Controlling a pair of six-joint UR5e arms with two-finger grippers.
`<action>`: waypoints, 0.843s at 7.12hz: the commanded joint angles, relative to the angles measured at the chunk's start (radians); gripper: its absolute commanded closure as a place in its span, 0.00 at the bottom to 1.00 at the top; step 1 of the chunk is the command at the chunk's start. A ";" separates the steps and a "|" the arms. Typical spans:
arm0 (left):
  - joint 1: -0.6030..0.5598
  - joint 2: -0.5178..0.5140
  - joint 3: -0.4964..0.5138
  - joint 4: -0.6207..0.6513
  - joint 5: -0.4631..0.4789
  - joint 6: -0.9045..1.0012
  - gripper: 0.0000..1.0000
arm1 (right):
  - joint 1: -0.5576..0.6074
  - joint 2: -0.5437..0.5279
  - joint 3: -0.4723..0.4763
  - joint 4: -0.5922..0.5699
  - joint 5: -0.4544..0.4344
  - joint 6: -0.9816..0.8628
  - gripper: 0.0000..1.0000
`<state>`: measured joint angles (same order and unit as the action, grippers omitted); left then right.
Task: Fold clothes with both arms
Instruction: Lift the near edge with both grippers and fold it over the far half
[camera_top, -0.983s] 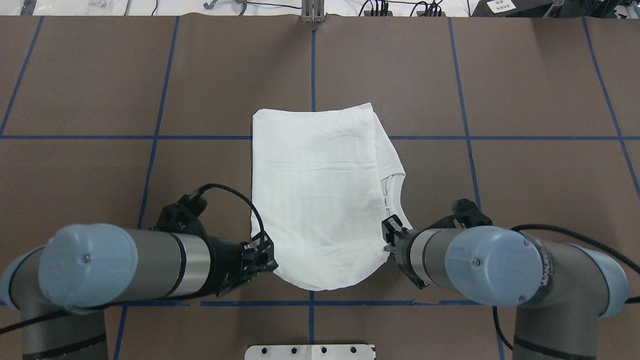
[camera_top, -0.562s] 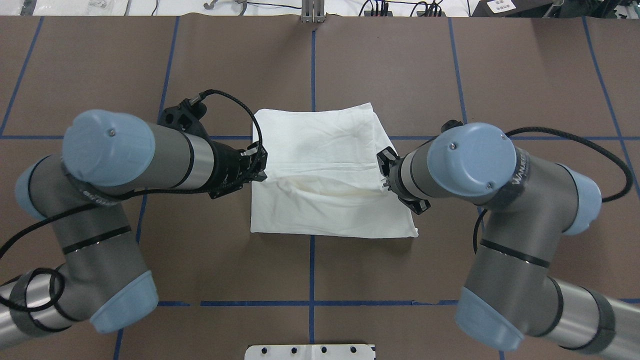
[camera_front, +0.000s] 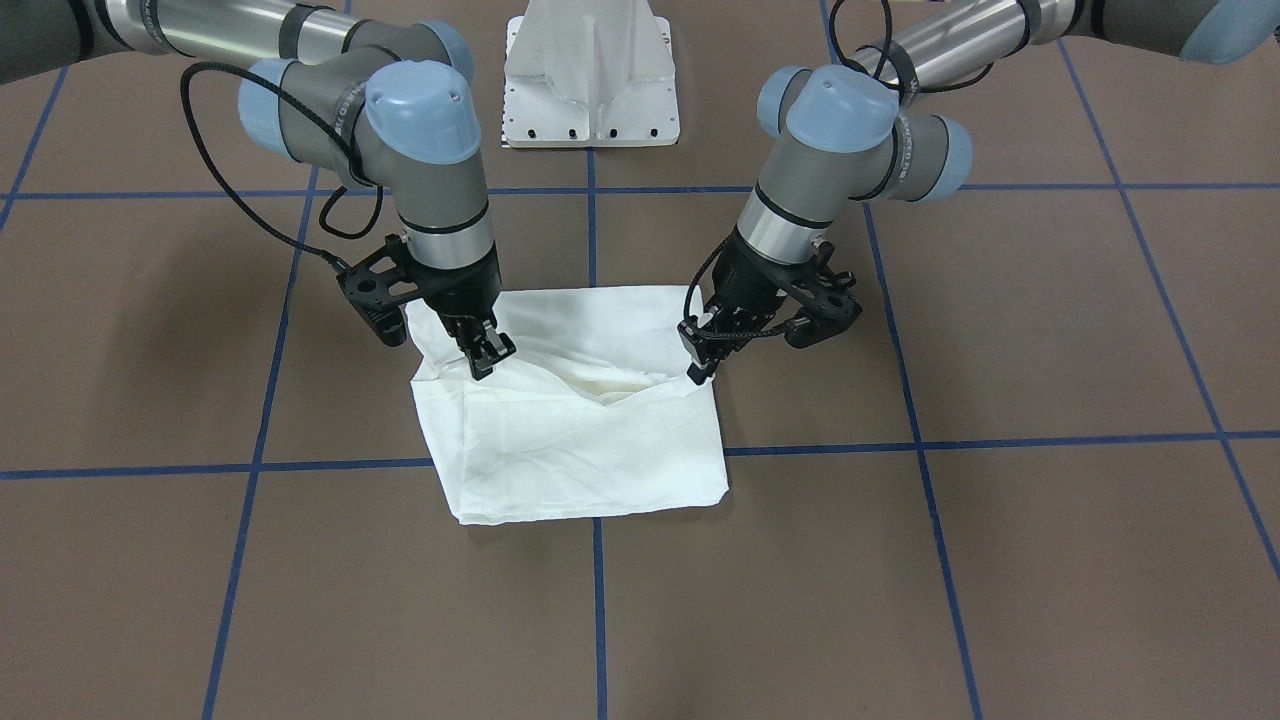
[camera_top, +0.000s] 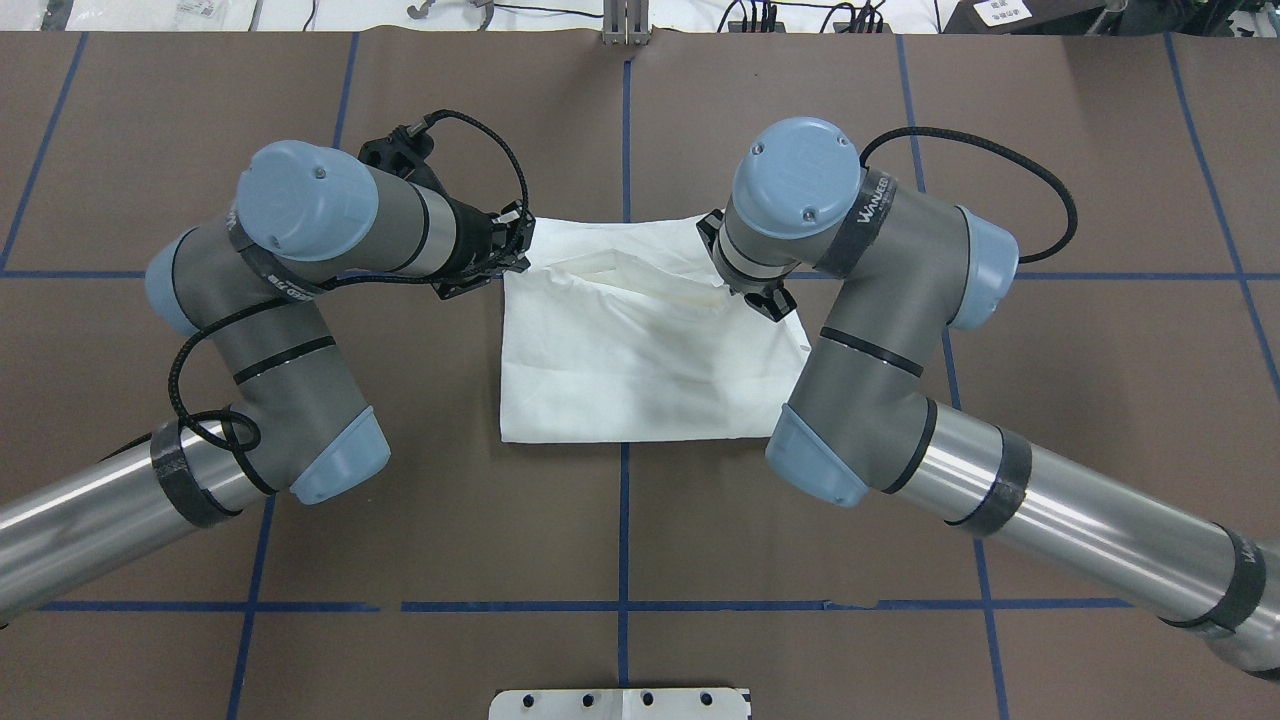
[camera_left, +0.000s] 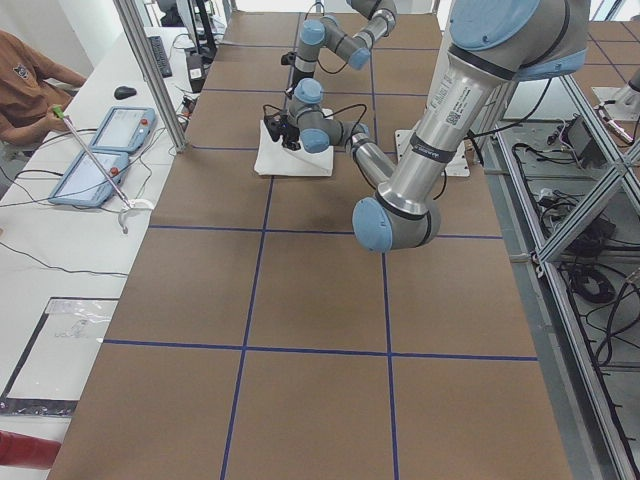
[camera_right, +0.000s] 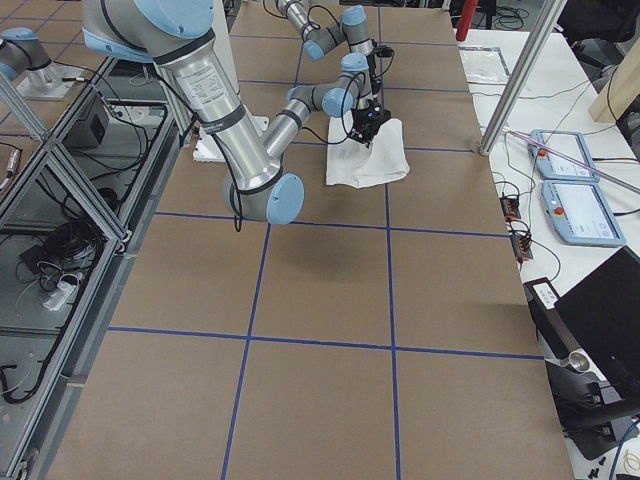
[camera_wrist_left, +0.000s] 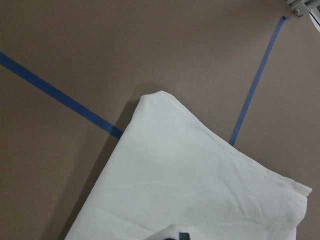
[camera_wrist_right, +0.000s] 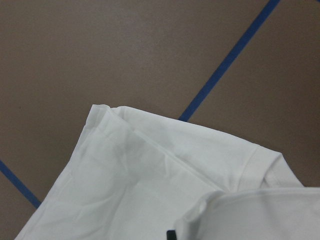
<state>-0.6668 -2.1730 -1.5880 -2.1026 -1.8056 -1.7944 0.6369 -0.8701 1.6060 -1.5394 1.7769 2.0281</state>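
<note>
The white T-shirt (camera_front: 570, 450) lies folded on the brown table (camera_front: 1050, 330), its text, collar and tag hidden. The near half is lifted and doubled over the far half (camera_top: 640, 350). My left gripper (camera_front: 697, 368) is shut on one end of the raised edge, my right gripper (camera_front: 488, 360) is shut on the other end, and the cloth sags between them. From overhead the left gripper (camera_top: 516, 250) is at the shirt's far left corner; the right one is mostly hidden under its wrist. The wrist views show the lower layer (camera_wrist_left: 190, 185) (camera_wrist_right: 125, 185) just beneath.
A white pedestal stand (camera_front: 590, 80) sits at the robot's side of the table. Blue tape lines (camera_top: 625, 130) grid the surface. Beyond the far edge are a desk with tablets (camera_left: 100, 150), a seated person (camera_left: 25, 80) and an aluminium post (camera_left: 150, 70).
Both grippers have carried the shirt's near hem away from the robot, from the near edge over the cloth to near the far edge. The shirt now lies doubled and shorter.
</note>
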 joint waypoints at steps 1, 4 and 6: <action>-0.027 -0.043 0.087 -0.034 0.000 0.027 1.00 | 0.047 0.048 -0.148 0.094 0.045 -0.064 1.00; -0.077 -0.050 0.220 -0.165 0.006 0.148 0.38 | 0.085 0.079 -0.251 0.182 0.058 -0.214 0.00; -0.138 -0.045 0.235 -0.165 0.003 0.249 0.39 | 0.197 0.022 -0.251 0.185 0.159 -0.427 0.00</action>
<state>-0.7698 -2.2207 -1.3646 -2.2642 -1.8010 -1.6069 0.7715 -0.8124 1.3573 -1.3590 1.8876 1.7360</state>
